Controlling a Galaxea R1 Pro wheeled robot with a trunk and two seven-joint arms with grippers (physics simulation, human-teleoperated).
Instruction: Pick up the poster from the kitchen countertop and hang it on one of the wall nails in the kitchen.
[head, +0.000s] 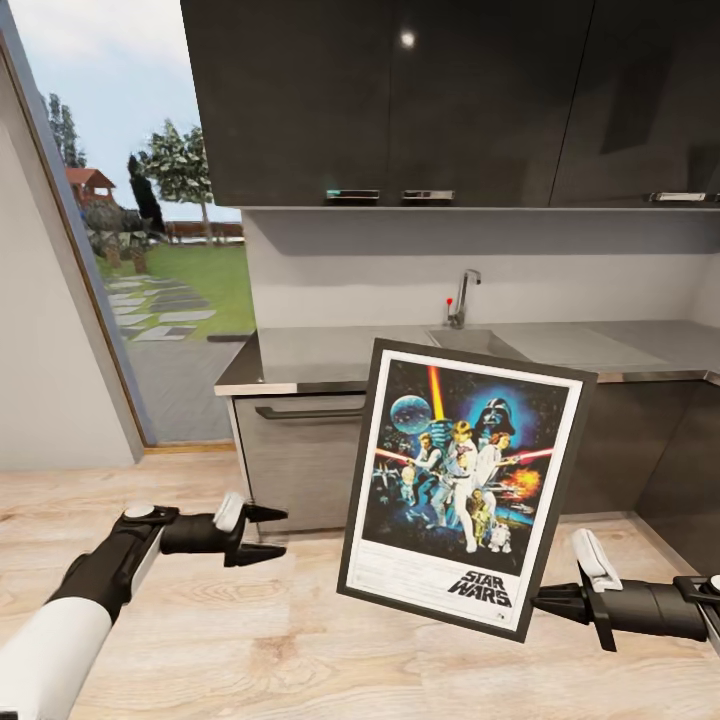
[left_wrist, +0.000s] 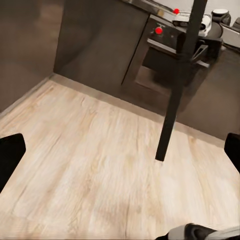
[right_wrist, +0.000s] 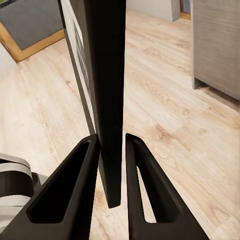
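The poster (head: 465, 485), black-framed with dark blue Star Wars artwork, hangs tilted above the wooden floor in front of the counter. My right gripper (head: 545, 603) is shut on its lower right edge. In the right wrist view the frame edge (right_wrist: 111, 90) sits clamped between both black fingers (right_wrist: 80, 180). My left gripper (head: 265, 533) is open and empty, to the left of the poster and apart from it. From the left wrist view the poster (left_wrist: 177, 85) appears edge-on as a dark bar. The grey kitchen countertop (head: 330, 355) with sink and chrome tap (head: 463, 297) lies behind.
Dark upper cabinets (head: 400, 100) hang over the counter. A glass door (head: 150, 250) at the left looks onto a garden. Light wooden floor (head: 200, 620) spreads beneath both arms. An oven with red knobs (left_wrist: 165, 45) stands beyond the poster.
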